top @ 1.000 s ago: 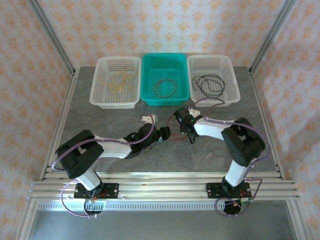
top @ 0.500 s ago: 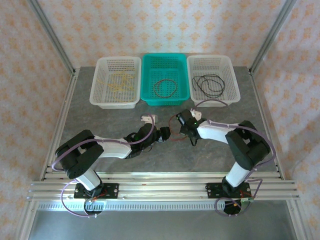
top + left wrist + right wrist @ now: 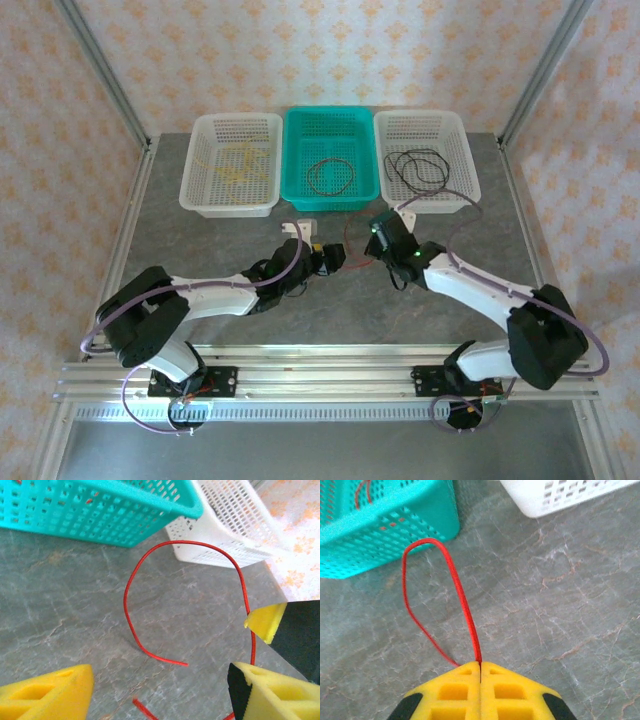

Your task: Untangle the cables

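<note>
Grasping red cable (image 3: 465, 610) in clenched right gripper (image 3: 480, 667), near side of teal basket (image 3: 370, 530). Holding left gripper (image 3: 160, 695) released, just left.

Your grey, marble-veined stone-look tabletop (image 3: 200, 250), along your far edge a white perforated plastic basket (image 3: 228, 204) at left, a teal perforated plastic basket (image 3: 332, 203) in the middle, a second white perforated plastic basket (image 3: 422, 114) at right, all side by side

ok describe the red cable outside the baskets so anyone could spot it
Find the teal basket, middle of three. Just in front of it, a thin red cable arcs above the grey table. It alone sits outside the baskets, pinched in the shut right hand.
</note>
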`<action>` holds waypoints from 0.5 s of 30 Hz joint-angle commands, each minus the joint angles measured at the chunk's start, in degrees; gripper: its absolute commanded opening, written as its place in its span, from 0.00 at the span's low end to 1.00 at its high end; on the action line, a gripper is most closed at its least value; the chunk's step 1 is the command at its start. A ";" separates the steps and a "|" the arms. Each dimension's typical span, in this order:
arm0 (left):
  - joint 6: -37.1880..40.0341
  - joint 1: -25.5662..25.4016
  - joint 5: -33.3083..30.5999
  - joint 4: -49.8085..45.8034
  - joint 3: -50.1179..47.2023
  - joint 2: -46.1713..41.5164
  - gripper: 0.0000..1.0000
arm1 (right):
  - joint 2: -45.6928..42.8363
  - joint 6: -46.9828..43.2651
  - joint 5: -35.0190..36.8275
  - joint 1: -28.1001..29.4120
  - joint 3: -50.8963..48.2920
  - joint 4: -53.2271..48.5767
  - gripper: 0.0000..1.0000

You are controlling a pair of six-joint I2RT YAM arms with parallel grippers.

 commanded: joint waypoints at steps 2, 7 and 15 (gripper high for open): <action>2.92 -0.34 -1.65 -2.34 2.80 -3.54 0.73 | -3.75 -2.70 2.98 0.33 1.38 -3.07 0.00; 4.84 -0.13 -3.73 -4.82 4.65 -5.87 0.73 | -6.15 -4.08 3.76 0.33 4.16 -4.50 0.00; 8.31 2.40 -4.44 -7.94 8.17 -7.83 0.73 | -6.51 -5.02 4.88 0.33 9.47 -5.34 0.00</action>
